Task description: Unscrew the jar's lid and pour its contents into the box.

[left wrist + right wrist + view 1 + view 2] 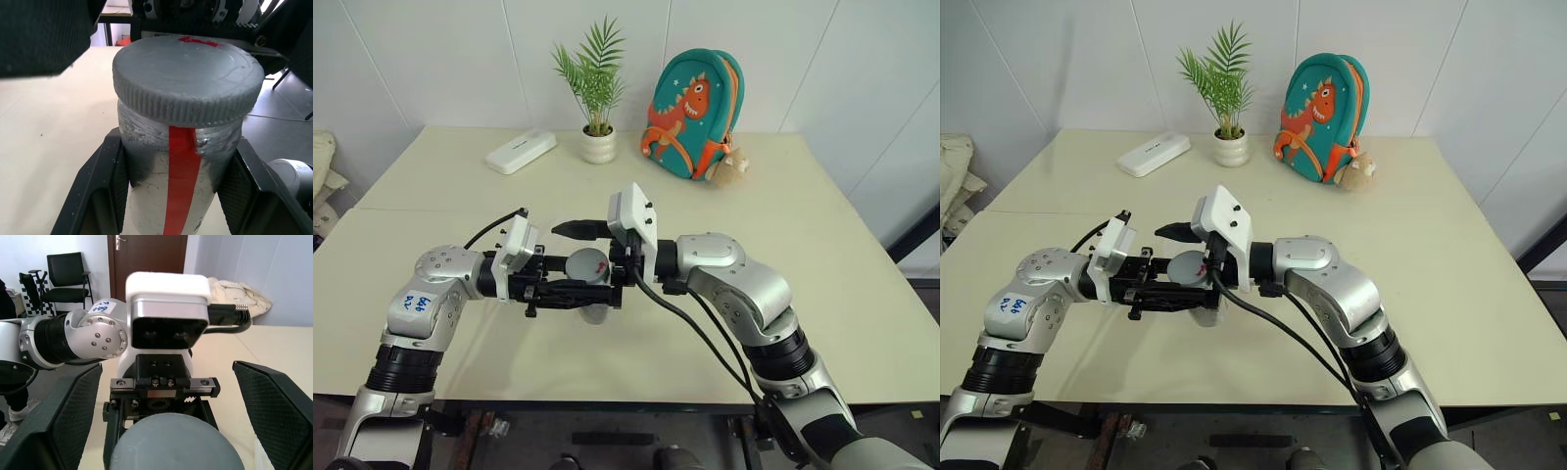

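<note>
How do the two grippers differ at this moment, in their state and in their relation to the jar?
The left gripper is shut on the jar, its fingers pressed against the silvery body below the lid. The right gripper is open, its fingers standing wide on both sides of the lid without touching it. The left one grips low, the right one is at lid height. Both point level, facing each other above the table.

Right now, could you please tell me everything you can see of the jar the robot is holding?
The jar is a small silvery-grey cylinder that looks like crinkled foil or metal, with a red stripe running down its side. It stands upright, held above the table, clamped between the two black fingers of the left gripper. Its ribbed grey lid, bearing a small red mark, is still on. The open right gripper flanks the lid without visibly touching it.
</note>
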